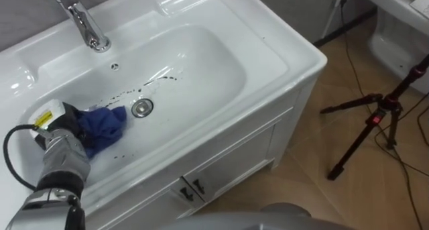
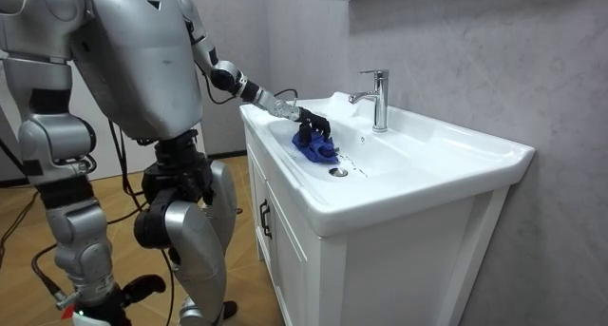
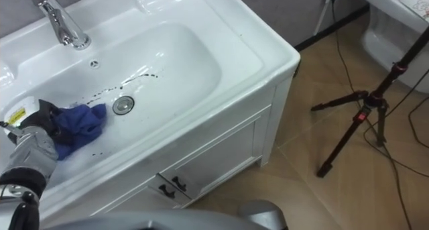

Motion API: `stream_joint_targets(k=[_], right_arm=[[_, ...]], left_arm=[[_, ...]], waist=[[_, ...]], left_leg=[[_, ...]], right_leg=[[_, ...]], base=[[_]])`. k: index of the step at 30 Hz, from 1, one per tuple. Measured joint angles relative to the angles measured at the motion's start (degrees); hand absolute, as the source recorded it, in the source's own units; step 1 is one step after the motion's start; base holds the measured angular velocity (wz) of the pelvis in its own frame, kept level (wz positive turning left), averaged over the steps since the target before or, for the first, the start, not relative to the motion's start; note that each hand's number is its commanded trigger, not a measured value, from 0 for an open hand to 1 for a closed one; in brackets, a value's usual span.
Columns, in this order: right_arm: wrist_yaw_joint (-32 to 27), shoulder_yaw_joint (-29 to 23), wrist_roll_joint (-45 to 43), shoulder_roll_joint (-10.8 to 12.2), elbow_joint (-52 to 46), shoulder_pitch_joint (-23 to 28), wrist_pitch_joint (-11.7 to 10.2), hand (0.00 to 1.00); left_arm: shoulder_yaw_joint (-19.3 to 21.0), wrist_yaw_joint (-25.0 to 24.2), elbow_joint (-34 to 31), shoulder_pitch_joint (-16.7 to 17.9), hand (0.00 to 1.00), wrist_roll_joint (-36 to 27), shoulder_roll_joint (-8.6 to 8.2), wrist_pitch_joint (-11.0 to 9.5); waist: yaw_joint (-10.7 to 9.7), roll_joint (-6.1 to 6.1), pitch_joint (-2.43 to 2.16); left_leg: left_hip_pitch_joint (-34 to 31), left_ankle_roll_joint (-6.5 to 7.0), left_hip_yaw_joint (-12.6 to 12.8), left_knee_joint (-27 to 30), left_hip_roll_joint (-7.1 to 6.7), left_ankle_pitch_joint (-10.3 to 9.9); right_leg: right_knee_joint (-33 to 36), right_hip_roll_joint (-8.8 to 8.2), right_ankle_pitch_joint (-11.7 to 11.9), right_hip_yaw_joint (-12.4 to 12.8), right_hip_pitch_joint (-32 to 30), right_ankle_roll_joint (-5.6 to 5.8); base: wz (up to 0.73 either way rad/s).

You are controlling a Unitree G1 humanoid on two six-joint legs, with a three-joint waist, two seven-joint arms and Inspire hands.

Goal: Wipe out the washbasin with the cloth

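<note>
Standing at the front of a white vanity, left arm reaching in. Left hand [image 1: 64,131] low in basin [image 1: 201,62], on the bowl's left side, dark fingers curled over and clamped on bunched blue cloth [image 1: 106,125]. Cloth lying on the basin floor just left of drain [image 1: 142,107], apart from it. Trail of dark specks [image 1: 153,81] between drain and the far wall under tap [image 1: 86,25]. Right hand [image 2: 87,305] hanging low at the room view's left; cannot tell its state. Tripod [image 1: 375,119] on wooden floor [image 1: 315,183], right of the vanity.
</note>
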Motion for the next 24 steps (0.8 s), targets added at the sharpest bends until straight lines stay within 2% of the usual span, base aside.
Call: stream_joint_targets(k=[4,6,7,12,18,24], right_arm=[[0.21,0.06,0.23,0.46,0.18,0.10,-0.02,0.00],[0.97,0.26,1.24,0.72,0.08,0.46,-0.02,0.00],[1.06,0.58,1.64,0.74,0.08,0.46,-0.03,0.00],[1.68,0.59,2.15,0.90,1.96,1.35,-0.62,0.00],[2.49,0.69,1.78,0.88,2.12,1.78,-0.32,0.00],[2.53,3.52,1.95,0.94,2.01,2.40,-0.21,0.00]], left_arm=[[0.00,0.85,-0.01,-0.05,1.00,0.00,-0.07,-0.43],[-0.03,1.56,-0.64,-0.11,1.00,-0.88,-0.07,-0.38],[-0.13,1.98,-0.73,-0.14,1.00,-1.19,-0.08,-0.43],[-0.09,3.14,-0.73,-1.83,1.00,-5.24,-2.13,-0.44],[-0.17,3.17,-0.64,-3.70,1.00,-6.38,-2.45,-0.44],[-0.35,3.18,-0.55,-5.36,1.00,-6.35,-4.14,-0.43]], waist=[[-0.17,-0.97,0.07],[-0.28,-1.55,-0.09],[-0.30,-1.97,0.05],[-0.88,-2.67,0.02],[-1.59,-2.40,0.12],[-1.94,-2.36,0.19]], left_leg=[[-0.03,0.00,0.04,-0.01,-0.12,0.00],[-0.02,0.00,0.04,0.12,-0.27,0.00],[-0.02,0.00,0.03,0.19,-0.28,0.00],[-0.57,0.02,-0.23,0.64,-0.29,-0.01],[-2.04,0.03,0.46,0.60,0.03,-0.07],[-2.75,-0.36,1.60,0.66,0.52,-0.31]], right_leg=[[0.88,-0.05,-0.35,0.15,-0.49,0.01],[1.88,-0.17,-0.69,0.22,-0.85,0.05],[1.93,-0.17,-0.77,0.27,-0.83,0.08],[1.78,-0.20,-0.59,0.45,-0.99,0.16],[1.80,0.24,0.34,0.89,-2.95,-0.21],[1.90,0.86,0.51,1.64,-3.95,-0.52]], base=[[0.01],[0.00],[0.00],[0.03],[-0.10],[-0.09]])
